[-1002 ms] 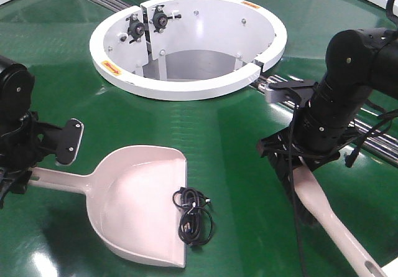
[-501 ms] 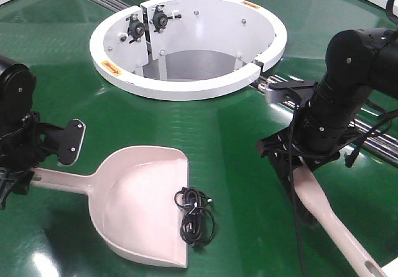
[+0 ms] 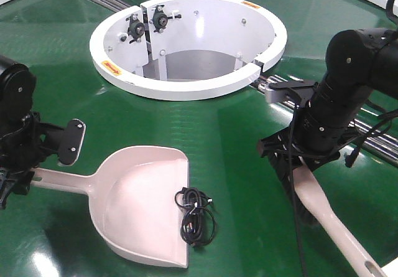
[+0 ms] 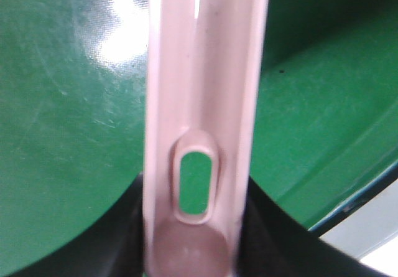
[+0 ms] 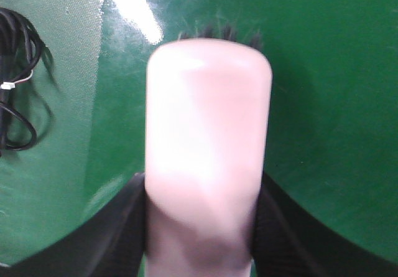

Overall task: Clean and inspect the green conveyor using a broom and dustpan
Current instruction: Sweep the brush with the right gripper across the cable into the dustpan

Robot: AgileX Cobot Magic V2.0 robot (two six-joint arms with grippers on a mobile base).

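The left gripper (image 4: 193,227) grips the dustpan (image 3: 134,205) handle, near-left of the white ring hub (image 3: 186,89); the right gripper (image 3: 297,168) grips the broom (image 3: 329,218), near-right of it. A black cable (image 3: 196,218) lies before the hub. Glossy green conveyor (image 3: 230,140) surrounds the hub.

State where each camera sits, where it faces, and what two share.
Exterior front: high between the arms, facing forward and down over the green conveyor and ring hub; both arms show, left gripper holding the dustpan, right gripper the broom.
Left wrist: on that arm, along the dustpan handle; fingers flank it.
Right wrist: on that arm, along the broom's back toward its bristles; fingers flank it.
Shared: black cable, in exterior and right wrist.
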